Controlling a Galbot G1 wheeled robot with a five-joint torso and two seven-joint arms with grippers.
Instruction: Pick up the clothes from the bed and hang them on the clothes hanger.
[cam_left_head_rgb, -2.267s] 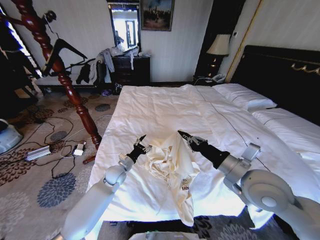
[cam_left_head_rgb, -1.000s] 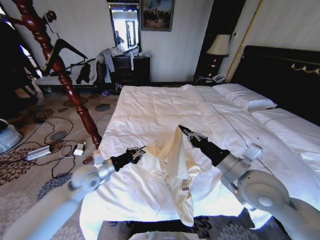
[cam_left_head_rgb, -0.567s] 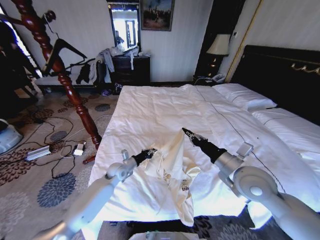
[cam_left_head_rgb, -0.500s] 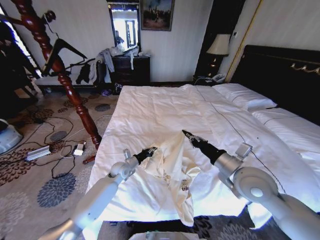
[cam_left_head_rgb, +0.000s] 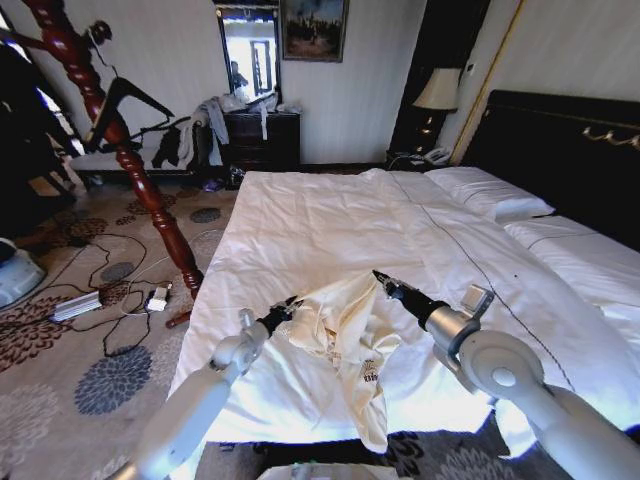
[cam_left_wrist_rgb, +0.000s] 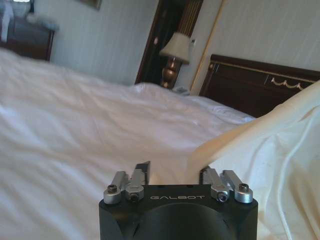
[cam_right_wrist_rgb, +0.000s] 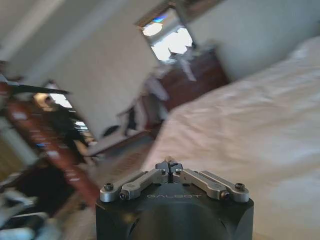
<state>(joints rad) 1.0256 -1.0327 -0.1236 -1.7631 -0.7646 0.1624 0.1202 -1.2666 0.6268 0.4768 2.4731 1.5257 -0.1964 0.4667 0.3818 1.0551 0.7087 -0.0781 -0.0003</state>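
Observation:
The pale cream clothes (cam_left_head_rgb: 345, 330) lie bunched on the near part of the bed (cam_left_head_rgb: 320, 210), with one end trailing over its front edge. My right gripper (cam_left_head_rgb: 380, 278) is shut at the garment's raised top fold; its fingers (cam_right_wrist_rgb: 169, 164) meet tip to tip. My left gripper (cam_left_head_rgb: 283, 311) sits at the fabric's left edge. It stands open (cam_left_wrist_rgb: 172, 170), and the cream cloth (cam_left_wrist_rgb: 260, 150) brushes one finger. The black clothes hanger (cam_left_head_rgb: 128, 97) hangs on the wooden pole far to the left.
The reddish-brown wooden pole (cam_left_head_rgb: 150, 190) stands on the carpet left of the bed. Cables and a power strip (cam_left_head_rgb: 75, 305) lie on the floor near it. A dark dresser (cam_left_head_rgb: 258, 138) draped with garments is at the back wall, and the black headboard (cam_left_head_rgb: 570, 150) is to the right.
My right gripper has sunk a little and the garment's lifted peak has dropped with it, lying flatter. My left gripper has drawn back slightly along the fabric's left edge.

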